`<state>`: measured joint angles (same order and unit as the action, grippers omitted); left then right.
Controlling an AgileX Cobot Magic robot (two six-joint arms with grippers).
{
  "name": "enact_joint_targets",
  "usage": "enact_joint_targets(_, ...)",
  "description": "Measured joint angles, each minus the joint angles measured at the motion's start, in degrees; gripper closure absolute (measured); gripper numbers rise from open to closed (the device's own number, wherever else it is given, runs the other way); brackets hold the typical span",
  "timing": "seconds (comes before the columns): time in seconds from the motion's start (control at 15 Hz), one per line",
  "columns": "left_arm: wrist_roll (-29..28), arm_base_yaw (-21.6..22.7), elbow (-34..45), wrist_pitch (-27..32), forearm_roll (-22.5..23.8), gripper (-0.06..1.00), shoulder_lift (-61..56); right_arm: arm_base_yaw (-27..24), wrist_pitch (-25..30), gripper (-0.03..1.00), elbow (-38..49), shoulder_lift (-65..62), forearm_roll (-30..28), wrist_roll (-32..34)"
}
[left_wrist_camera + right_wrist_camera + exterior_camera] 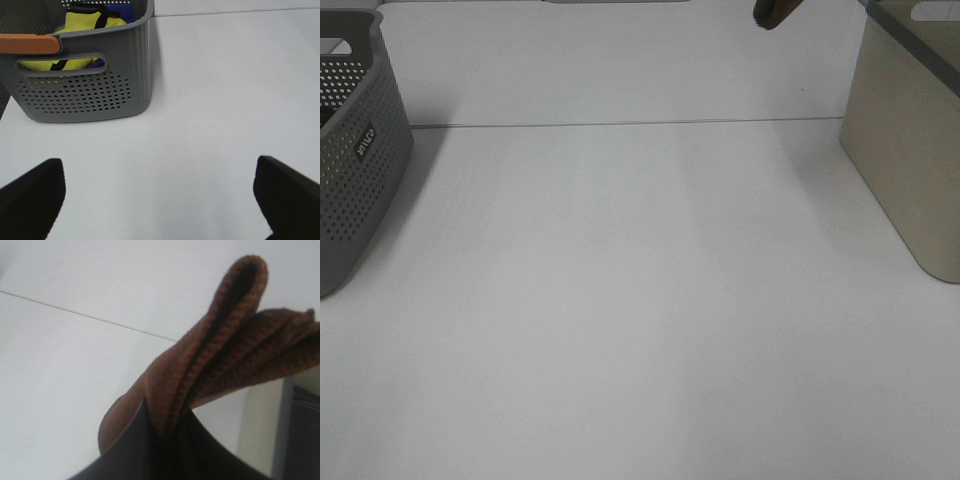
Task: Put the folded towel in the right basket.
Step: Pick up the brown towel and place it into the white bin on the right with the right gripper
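The folded brown towel (220,355) hangs bunched from my right gripper (165,432), which is shut on it. In the exterior high view only a brown tip of the towel (775,12) shows at the top edge, up in the air left of the right basket (905,150); the gripper itself is out of that view. The right basket is beige with a dark grey rim, and its edge also shows in the right wrist view (300,430). My left gripper (160,200) is open and empty over the table, a short way from the grey basket (85,95).
The perforated grey basket (350,170) stands at the table's left edge and holds yellow and blue cloth (87,22). An orange-brown strip (30,44) lies across its rim. White tabletop (640,300) lies between the two baskets.
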<state>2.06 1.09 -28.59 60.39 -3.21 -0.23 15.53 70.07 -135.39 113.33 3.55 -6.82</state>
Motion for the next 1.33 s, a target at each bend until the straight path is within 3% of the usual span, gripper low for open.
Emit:
enact_joint_targets(0.2, 0.00, 0.00, 0.00, 0.00, 0.00, -0.03, 0.00, -1.95, 0.00, 0.90, 0.00, -2.92, -3.15, 0.17)
enact_joint_targets(0.53, 0.00, 0.00, 0.00, 0.00, 0.00, -0.03, 0.00, -13.81, 0.00, 0.90, 0.00, -4.41, -2.41, 1.38)
enact_joint_targets(0.87, 0.00, 0.00, 0.00, 0.00, 0.00, -0.03, 0.00, -25.84, 0.00, 0.90, 11.34, -6.99, 0.29, 1.26)
enact_joint_targets(1.0, 0.00, 0.00, 0.00, 0.00, 0.00, -0.03, 0.00, -27.39, 0.06, 0.90, 16.56, -6.88, -0.40, 0.40)
enact_joint_targets(1.33, 0.00, 0.00, 0.00, 0.00, 0.00, -0.03, 0.00, -27.39, -0.06, 0.90, 18.33, -3.84, 0.34, 0.23)
